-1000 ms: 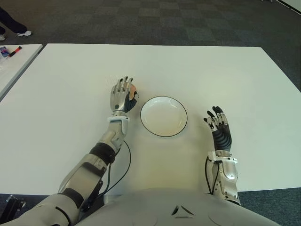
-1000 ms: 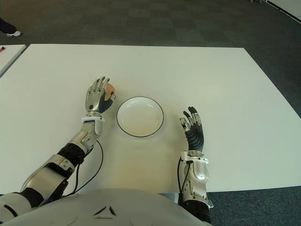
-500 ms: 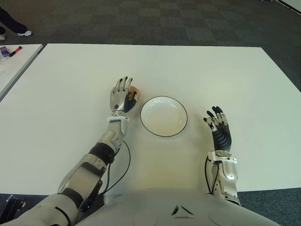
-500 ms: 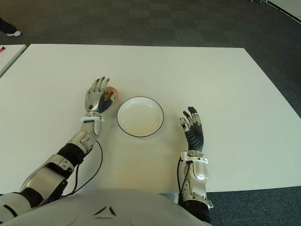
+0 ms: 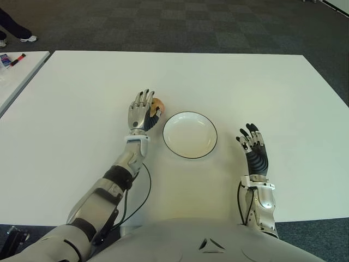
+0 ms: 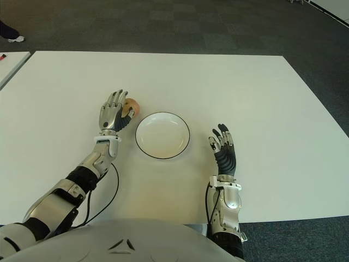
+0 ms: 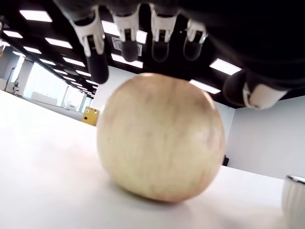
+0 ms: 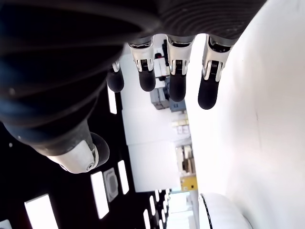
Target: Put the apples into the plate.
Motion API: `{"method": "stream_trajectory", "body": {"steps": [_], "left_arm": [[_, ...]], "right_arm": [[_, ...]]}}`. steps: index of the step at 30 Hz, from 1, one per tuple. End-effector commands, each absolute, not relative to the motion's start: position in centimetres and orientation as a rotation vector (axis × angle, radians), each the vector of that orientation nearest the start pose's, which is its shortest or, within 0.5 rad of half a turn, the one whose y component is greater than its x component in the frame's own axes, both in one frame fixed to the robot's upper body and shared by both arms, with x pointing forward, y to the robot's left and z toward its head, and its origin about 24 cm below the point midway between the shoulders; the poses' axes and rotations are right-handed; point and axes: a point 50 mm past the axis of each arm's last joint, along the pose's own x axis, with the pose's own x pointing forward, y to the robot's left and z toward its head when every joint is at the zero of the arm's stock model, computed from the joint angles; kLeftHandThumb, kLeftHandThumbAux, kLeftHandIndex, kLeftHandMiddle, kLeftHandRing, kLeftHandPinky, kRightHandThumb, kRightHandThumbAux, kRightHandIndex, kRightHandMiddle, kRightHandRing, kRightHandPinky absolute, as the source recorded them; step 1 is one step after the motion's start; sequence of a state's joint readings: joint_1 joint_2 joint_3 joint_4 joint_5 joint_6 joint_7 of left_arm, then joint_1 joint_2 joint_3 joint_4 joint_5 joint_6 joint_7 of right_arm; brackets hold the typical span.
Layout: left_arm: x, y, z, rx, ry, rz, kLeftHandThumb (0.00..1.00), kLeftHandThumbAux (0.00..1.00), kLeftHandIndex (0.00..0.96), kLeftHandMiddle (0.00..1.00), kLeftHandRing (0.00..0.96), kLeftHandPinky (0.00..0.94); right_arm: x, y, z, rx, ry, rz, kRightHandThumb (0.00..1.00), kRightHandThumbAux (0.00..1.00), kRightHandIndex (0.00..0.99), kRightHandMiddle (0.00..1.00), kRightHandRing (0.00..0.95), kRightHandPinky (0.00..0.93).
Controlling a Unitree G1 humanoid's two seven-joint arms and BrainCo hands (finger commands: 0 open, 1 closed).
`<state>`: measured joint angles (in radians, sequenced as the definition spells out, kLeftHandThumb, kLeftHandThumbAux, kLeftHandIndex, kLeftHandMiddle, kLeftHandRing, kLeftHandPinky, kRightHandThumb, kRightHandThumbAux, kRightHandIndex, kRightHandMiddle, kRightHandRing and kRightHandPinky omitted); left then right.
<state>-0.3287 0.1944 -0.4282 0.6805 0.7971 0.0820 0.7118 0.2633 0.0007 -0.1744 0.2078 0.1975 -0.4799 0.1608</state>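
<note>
One yellowish-red apple [image 5: 158, 105] sits on the white table [image 5: 245, 82], just left of the far-left rim of the white plate [image 5: 190, 136] with a dark edge. My left hand [image 5: 140, 109] stands right beside the apple on its left, fingers spread and arched over it. In the left wrist view the apple [image 7: 159, 143] rests on the table with the fingertips [image 7: 97, 52] hovering above it, not closed on it. The plate holds nothing. My right hand [image 5: 252, 143] shows to the right of the plate, fingers relaxed and holding nothing.
A second white table [image 5: 16, 76] stands at the far left with small items [image 5: 11, 59] on it. A person's shoe [image 5: 27, 38] shows on the dark carpet at the top left. A black cable [image 5: 143, 191] loops beside my left forearm.
The apple now shows more to the right of my left hand's fingers, slightly closer to the plate. The right hand has not moved.
</note>
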Motion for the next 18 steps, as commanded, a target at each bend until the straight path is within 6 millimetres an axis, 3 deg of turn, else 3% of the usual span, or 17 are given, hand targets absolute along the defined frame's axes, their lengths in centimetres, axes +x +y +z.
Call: {"method": "stream_trajectory", "body": {"steps": [1, 18], "left_arm": [[28.48, 13.69, -1.48, 1.227, -0.121, 0.133, 0.591, 0.307, 0.000, 0.000, 0.050, 0.221], [28.45, 13.53, -1.67, 1.215, -0.131, 0.127, 0.597, 0.302, 0.000, 0.000, 0.056, 0.230]], "right_arm": [[17.51, -20.49, -1.57, 0.124, -0.043, -0.168, 0.369, 0.663, 0.075, 0.087, 0.110, 0.217], [17.55, -20.45, -1.57, 0.143, -0.045, -0.161, 0.386, 0.664, 0.078, 0.093, 0.121, 0.231]]}}
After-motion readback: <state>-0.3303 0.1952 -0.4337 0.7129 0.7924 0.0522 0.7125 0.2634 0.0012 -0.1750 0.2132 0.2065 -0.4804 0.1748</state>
